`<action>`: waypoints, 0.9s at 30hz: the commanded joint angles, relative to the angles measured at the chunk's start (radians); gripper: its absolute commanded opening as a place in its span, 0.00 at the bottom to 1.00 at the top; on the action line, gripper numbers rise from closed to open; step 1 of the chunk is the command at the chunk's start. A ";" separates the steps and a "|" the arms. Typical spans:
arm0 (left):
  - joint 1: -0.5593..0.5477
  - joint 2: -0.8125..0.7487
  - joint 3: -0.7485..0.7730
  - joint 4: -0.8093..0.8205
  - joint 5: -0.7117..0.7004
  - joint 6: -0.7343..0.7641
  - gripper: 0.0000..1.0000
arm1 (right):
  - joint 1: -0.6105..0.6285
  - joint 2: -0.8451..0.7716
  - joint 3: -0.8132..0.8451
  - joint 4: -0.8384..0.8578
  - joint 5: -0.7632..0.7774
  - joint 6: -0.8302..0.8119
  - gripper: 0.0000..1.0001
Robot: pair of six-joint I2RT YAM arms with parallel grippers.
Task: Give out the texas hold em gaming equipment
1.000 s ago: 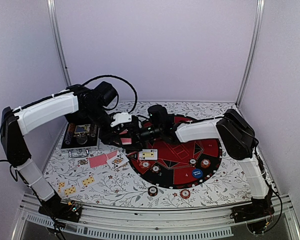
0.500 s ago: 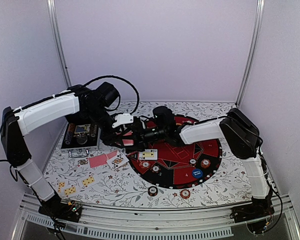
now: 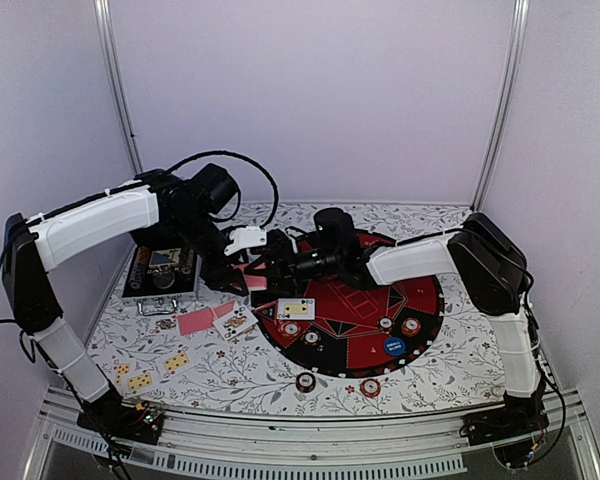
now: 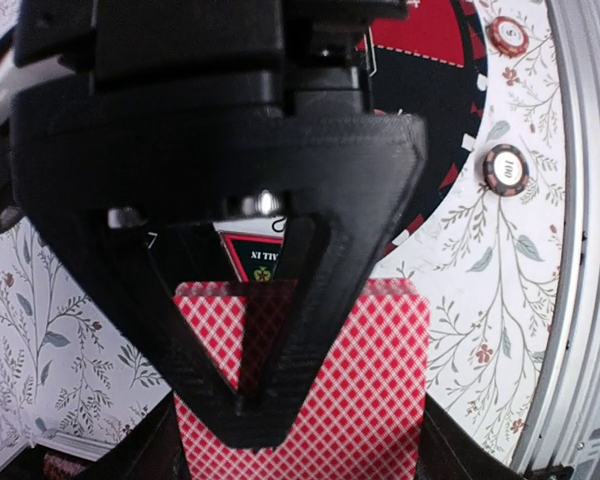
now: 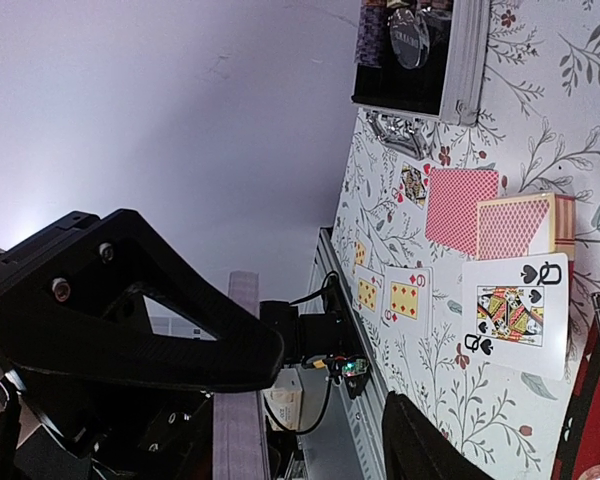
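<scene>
Left jaws pinch a deck of cards, red back up, far edge towards the mat (image 4: pixel 430 30), long axis unclear. Right jaws gape nearby.

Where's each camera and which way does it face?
Top external: above, behind the bases, looking down at the table; left hand and right hand show.
Left wrist: on that wrist, facing the red-backed deck its hand pinches.
Right wrist: on that wrist, facing the silver case past its open fingers.
Shared: top and right wrist both show the case.
</scene>
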State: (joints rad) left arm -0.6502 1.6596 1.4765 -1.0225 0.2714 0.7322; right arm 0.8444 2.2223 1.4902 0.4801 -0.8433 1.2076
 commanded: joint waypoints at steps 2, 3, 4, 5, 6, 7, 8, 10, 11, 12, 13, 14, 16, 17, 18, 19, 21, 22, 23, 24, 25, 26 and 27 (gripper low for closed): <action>0.004 -0.018 0.029 0.007 -0.004 0.006 0.46 | -0.020 -0.040 -0.044 -0.038 0.027 -0.023 0.50; 0.004 -0.018 0.028 0.006 -0.005 0.008 0.46 | -0.021 -0.046 -0.052 -0.037 0.028 -0.024 0.48; 0.004 -0.018 0.027 0.003 -0.006 0.009 0.46 | -0.023 -0.050 -0.061 -0.037 0.029 -0.026 0.47; 0.004 -0.019 0.026 0.001 -0.007 0.009 0.46 | -0.025 -0.055 -0.070 -0.037 0.032 -0.029 0.46; 0.004 -0.020 0.023 0.000 -0.007 0.009 0.46 | -0.025 -0.062 -0.076 -0.037 0.034 -0.030 0.45; 0.004 -0.021 0.020 0.001 -0.009 0.011 0.46 | -0.025 -0.065 -0.078 -0.036 0.034 -0.032 0.45; 0.004 -0.020 0.019 0.001 -0.009 0.012 0.46 | -0.025 -0.069 -0.076 -0.033 0.030 -0.034 0.47; 0.004 -0.019 0.018 0.002 -0.007 0.010 0.46 | -0.020 -0.069 -0.064 -0.026 0.017 -0.034 0.53; 0.004 -0.018 0.018 0.004 -0.008 0.009 0.46 | -0.016 -0.069 -0.057 -0.019 0.010 -0.032 0.55; 0.004 -0.017 0.019 0.005 -0.007 0.009 0.46 | -0.012 -0.067 -0.051 -0.001 0.003 -0.027 0.56; 0.004 -0.013 0.021 0.005 -0.006 0.008 0.46 | -0.010 -0.065 -0.047 0.016 -0.004 -0.016 0.57; 0.004 -0.011 0.023 0.005 -0.006 0.006 0.46 | -0.005 -0.063 -0.041 0.032 -0.011 -0.006 0.57; 0.004 -0.009 0.027 0.005 -0.004 0.006 0.46 | 0.004 -0.057 -0.033 0.063 -0.022 0.017 0.56; 0.004 -0.008 0.029 0.006 -0.003 0.005 0.46 | 0.007 -0.050 -0.032 0.085 -0.027 0.028 0.55; 0.004 -0.007 0.030 0.006 -0.005 0.006 0.46 | 0.011 -0.046 -0.033 0.112 -0.034 0.047 0.53; 0.004 -0.005 0.031 0.005 -0.005 0.004 0.46 | 0.013 -0.037 -0.033 0.138 -0.040 0.062 0.51; 0.004 -0.006 0.030 0.006 -0.007 0.004 0.46 | 0.017 -0.026 -0.036 0.182 -0.048 0.104 0.46; 0.004 -0.004 0.030 0.006 -0.007 0.004 0.46 | 0.019 -0.021 -0.037 0.199 -0.050 0.114 0.44; 0.004 -0.003 0.030 0.006 -0.008 0.003 0.46 | 0.020 -0.017 -0.038 0.218 -0.053 0.132 0.40; 0.004 -0.002 0.029 0.006 -0.007 0.003 0.46 | 0.021 -0.013 -0.039 0.239 -0.056 0.143 0.36; 0.004 -0.002 0.028 0.005 -0.007 0.002 0.46 | 0.021 -0.011 -0.041 0.259 -0.060 0.158 0.32; 0.004 -0.002 0.027 0.005 -0.008 0.002 0.46 | 0.022 -0.007 -0.043 0.282 -0.065 0.179 0.26; 0.004 -0.001 0.025 0.006 -0.008 0.002 0.47 | 0.021 -0.004 -0.046 0.302 -0.068 0.191 0.22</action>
State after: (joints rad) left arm -0.6498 1.6596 1.4780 -1.0256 0.2581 0.7326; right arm 0.8589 2.1838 1.4414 0.6392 -0.8764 1.3193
